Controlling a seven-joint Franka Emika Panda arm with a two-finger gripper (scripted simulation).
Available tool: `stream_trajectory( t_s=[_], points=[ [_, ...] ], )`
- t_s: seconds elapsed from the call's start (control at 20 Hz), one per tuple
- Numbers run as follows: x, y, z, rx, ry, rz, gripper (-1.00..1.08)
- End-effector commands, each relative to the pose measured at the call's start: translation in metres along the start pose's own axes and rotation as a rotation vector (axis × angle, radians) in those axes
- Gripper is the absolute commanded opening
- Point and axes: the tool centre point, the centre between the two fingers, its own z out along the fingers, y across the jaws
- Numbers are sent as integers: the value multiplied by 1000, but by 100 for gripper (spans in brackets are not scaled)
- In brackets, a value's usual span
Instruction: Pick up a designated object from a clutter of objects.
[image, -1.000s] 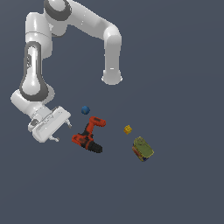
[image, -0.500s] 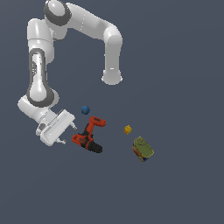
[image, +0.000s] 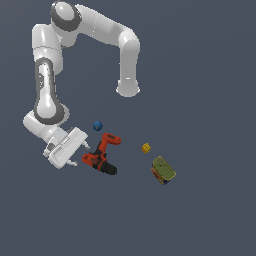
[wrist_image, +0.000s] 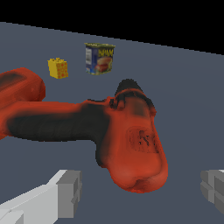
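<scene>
The red-orange power drill (image: 102, 155) with a black chuck lies on its side on the floor. In the wrist view it (wrist_image: 127, 131) fills the middle, its rear end toward the camera. My gripper (image: 82, 154) sits right next to the drill on the exterior view's left, low over the floor. It is open; in the wrist view the gripper (wrist_image: 140, 190) has one finger (wrist_image: 59, 197) on each side of the drill's rear end, apart from it. The other finger (wrist_image: 213, 188) shows at the frame's edge.
A small blue ball (image: 97, 125) lies just beyond the drill. A small yellow cube (image: 146, 148) and an olive-green can (image: 163, 170) lie to the exterior view's right. Both also show in the wrist view: the cube (wrist_image: 57, 68) and the can (wrist_image: 99, 58) beyond the drill.
My gripper has moved down and to the exterior view's right, closing in on the drill. The drill and the other objects have not moved.
</scene>
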Motion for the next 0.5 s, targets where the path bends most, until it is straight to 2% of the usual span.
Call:
stream_trajectory(
  t_s=[0.0, 0.3, 0.35, 0.45],
  points=[
    [0, 0, 9, 2, 1, 0, 108],
    [0, -1, 28, 2, 1, 0, 108],
    [0, -1, 28, 2, 1, 0, -100],
    [0, -1, 28, 2, 1, 0, -100]
  ],
)
